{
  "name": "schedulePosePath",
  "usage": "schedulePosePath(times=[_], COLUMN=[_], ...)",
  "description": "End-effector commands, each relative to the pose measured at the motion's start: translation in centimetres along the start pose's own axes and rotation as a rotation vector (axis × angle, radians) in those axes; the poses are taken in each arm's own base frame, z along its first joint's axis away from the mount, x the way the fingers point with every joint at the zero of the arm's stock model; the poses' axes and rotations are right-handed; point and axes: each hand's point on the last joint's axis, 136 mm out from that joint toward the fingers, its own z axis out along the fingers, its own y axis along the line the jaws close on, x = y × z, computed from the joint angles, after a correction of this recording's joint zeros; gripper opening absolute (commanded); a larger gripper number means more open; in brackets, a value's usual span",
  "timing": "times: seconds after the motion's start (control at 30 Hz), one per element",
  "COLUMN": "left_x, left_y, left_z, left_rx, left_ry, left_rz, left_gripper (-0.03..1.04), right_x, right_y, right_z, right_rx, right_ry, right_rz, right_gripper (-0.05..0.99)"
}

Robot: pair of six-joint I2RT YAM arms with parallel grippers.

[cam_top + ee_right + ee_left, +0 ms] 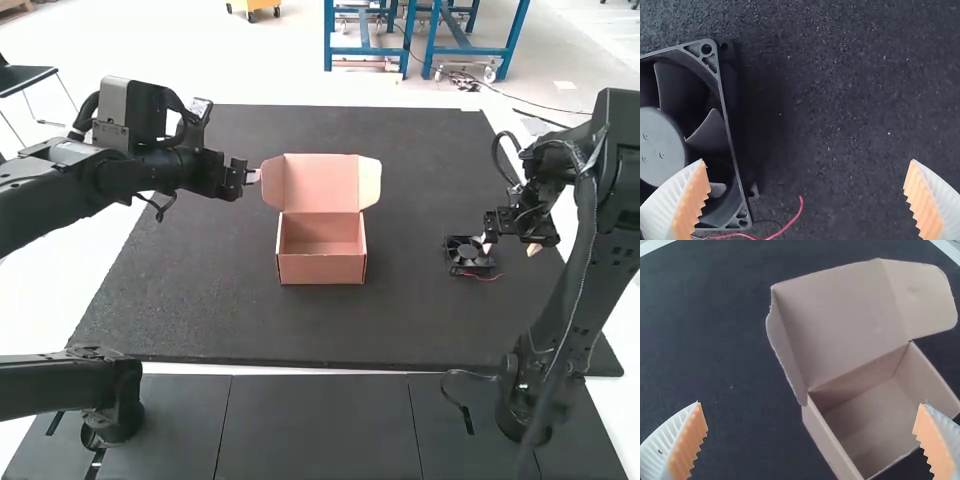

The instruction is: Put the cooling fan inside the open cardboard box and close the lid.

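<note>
High view: the cardboard box [321, 262] stands in the middle of the dark-matted counter [180, 290], its lid upright at the back and its inside empty. The cooling fan [469, 256] lies flat, well apart on the box's right. The left gripper [245, 177] hangs just beside the lid's left edge. The right gripper [515, 238] hangs over the fan.

Left wrist view: the fingers are spread wide and hold nothing.

Right wrist view: the fingers are wide, one of them over the fan's frame.

I judge that grasping, placing and lid-closing all remain.
</note>
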Motion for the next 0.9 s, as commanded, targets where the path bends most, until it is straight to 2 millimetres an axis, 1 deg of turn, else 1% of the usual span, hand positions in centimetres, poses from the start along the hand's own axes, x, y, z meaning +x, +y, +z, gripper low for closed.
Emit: schedulePosePath(times=[0.0, 0.3, 0.57, 0.7, 0.77, 0.87], left_x=[-1.0, -1.1, -1.1, -1.5, -1.6, -1.5], left_y=[0.2, 0.2, 0.1, 0.1, 0.2, 0.2], left_z=[-0.7, -0.8, -0.9, -1.0, -1.0, -1.0], left_rx=[-0.011, -0.011, -0.01, -0.01, -0.011, -0.012], left_ry=[-0.031, -0.03, -0.027, -0.034, -0.039, -0.036], left_rz=[0.001, -0.008, -0.026, -0.031, -0.032, -0.033], left_gripper=[0.97, 0.97, 0.97, 0.97, 0.97, 0.97], right_x=[-0.2, -1.0, -2.4, -2.2, -1.6, -1.2], right_y=[0.0, 0.0, -0.2, -0.2, -0.1, 0.0], right_z=[0.3, 1.0, 0.6, 1.4, 1.8, 2.0], right_rx=[0.003, 0.001, 0.005, 0.001, -0.006, -0.009], right_ry=[0.003, 0.007, -0.018, 0.003, 0.034, 0.049], right_rz=[-0.009, -0.012, -0.008, -0.009, -0.01, -0.012], right_gripper=[0.88, 0.88, 0.88, 0.88, 0.88, 0.89])
